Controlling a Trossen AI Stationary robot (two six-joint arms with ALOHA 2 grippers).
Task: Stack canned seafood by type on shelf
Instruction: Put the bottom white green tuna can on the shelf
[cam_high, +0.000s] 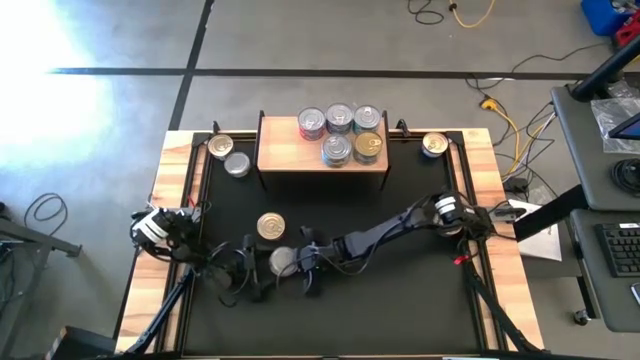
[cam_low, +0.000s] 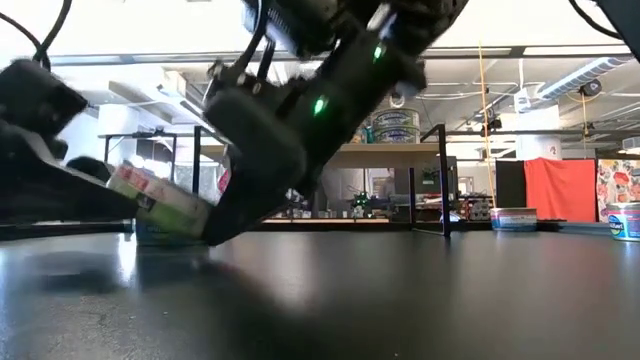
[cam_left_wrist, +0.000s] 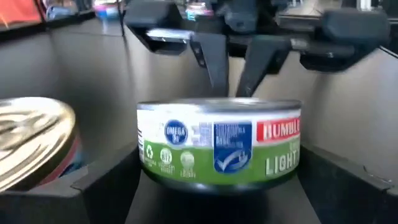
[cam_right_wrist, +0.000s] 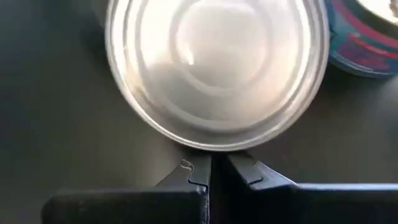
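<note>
Left hand (cam_high: 262, 272), fingers spread, flanks a silver-lidded tin (cam_high: 283, 262) at 6 o'clock on the counter (cam_high: 400, 310), apparently lining up a grasp. Right hand (cam_high: 305, 268), pressed together, braces its far side. Label reads "OMEGA 3", "BUMBL", "LIGHT". More than five tins wait on the shelf (cam_high: 285, 150) at 12 o'clock.

arms: 2, dark/black, jointed, matte | left arm (cam_high: 165, 232): white band at base, black cables | right arm (cam_high: 400, 225): white/silver collar nr base, green LEDs lit | fingers (cam_right_wrist: 249, 174): black, angular, flat tips
</note>
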